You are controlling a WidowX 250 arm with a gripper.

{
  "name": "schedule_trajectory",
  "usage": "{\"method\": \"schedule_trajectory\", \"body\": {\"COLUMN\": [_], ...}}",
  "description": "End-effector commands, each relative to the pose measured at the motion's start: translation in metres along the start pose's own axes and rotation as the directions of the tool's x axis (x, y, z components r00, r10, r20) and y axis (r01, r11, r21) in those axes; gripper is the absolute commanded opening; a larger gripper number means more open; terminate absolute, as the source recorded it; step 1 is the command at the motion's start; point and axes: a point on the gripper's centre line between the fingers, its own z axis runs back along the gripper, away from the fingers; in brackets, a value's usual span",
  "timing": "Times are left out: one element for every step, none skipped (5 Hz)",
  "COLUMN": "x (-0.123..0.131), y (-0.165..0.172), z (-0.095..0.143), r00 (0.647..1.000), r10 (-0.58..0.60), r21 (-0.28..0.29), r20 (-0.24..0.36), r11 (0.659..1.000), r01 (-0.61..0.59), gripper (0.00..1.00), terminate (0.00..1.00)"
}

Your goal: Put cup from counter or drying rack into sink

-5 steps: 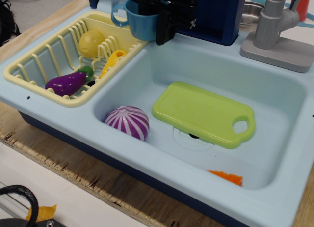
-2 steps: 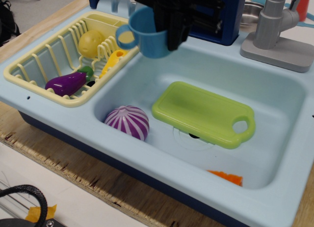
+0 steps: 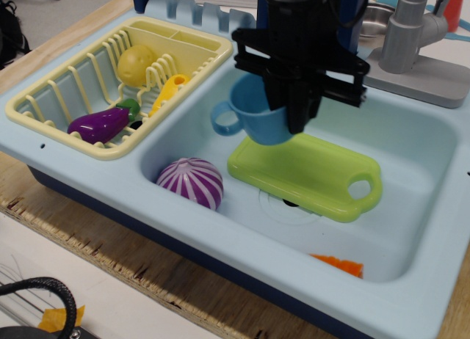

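Claw: the black claw is clamped on the blue cup's far rim, holding it in the air.
Cup: the blue cup hangs upright inside the sink's outline, handle pointing left, its base just over the far-left corner of the green cutting board.
Sink: the pale blue sink holds the cutting board across its drain, a purple striped ball at the front left, and an orange piece at the front.
Drying rack: the yellow drying rack sits to the left, holding a purple eggplant, a yellow round fruit and a small yellow utensil.
Faucet: a grey faucet stands at the back right.
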Motion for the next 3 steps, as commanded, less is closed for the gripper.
{"method": "schedule_trajectory", "body": {"x": [0.0079, 0.0079, 0.0079], "y": [-0.0031, -0.0031, -0.0031], "z": [0.0026, 0.0026, 0.0026], "r00": [0.997, 0.997, 0.997], "r10": [-0.057, -0.057, -0.057], "r21": [-0.014, -0.014, -0.014], "r20": [-0.053, -0.053, -0.053], "r11": [0.998, 0.998, 0.998], "r01": [0.056, 0.056, 0.056], "gripper": [1.00, 1.00, 1.00], "terminate": [0.00, 0.00, 1.00]}}
